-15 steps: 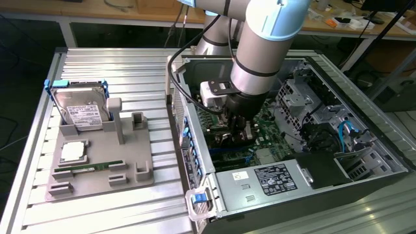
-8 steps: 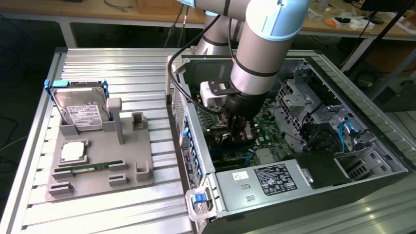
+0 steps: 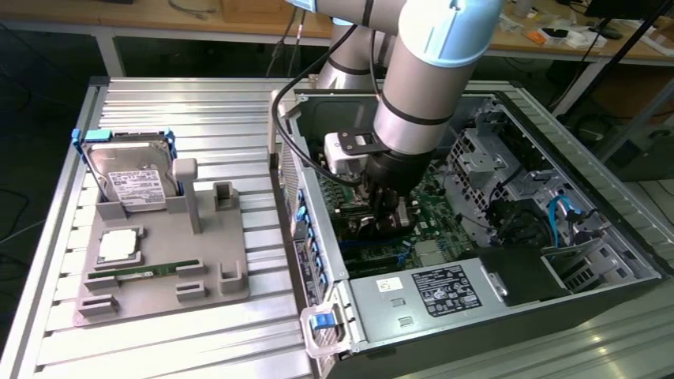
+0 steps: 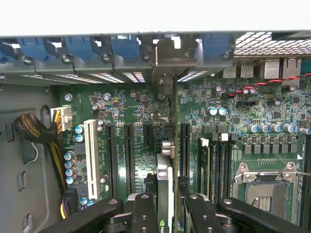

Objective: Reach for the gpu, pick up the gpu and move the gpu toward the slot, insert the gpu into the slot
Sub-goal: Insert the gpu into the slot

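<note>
Silver-and-blue arm, black pincer

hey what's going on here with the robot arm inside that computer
The robot arm has its gripper down inside the open computer case, holding the gpu edge-on between its fingers over the green motherboard. The card hangs among the expansion slots, its bracket end toward the case's rear wall. On the table, a grey holder carries a hard drive and a memory stick.

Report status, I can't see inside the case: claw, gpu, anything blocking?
Claw shut on gpu, card edge-on between the fingers. Held over the motherboard inside the computer case. Nothing seen in the way.
</note>
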`<state>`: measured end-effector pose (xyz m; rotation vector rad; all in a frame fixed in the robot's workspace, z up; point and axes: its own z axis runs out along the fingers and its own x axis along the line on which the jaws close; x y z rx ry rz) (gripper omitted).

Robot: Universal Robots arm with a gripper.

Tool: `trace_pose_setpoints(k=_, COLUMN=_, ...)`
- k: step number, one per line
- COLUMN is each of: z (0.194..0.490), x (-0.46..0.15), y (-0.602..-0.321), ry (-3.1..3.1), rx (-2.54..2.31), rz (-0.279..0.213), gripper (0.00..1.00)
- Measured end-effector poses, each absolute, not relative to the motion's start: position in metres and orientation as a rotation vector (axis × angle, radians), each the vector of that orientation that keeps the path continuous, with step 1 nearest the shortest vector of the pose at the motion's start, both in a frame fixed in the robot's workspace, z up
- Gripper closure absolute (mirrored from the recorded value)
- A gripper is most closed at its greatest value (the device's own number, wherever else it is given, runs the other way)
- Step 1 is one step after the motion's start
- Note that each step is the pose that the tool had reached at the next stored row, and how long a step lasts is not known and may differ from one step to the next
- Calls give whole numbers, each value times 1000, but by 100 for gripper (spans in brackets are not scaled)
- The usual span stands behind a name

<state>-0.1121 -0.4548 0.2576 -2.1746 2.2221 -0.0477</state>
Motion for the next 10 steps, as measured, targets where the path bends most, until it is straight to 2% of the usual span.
trace_pose_setpoints(k=10, z=256, x=-112, y=-455, ry=2222, rx=-2175, rz=-48, gripper=73)
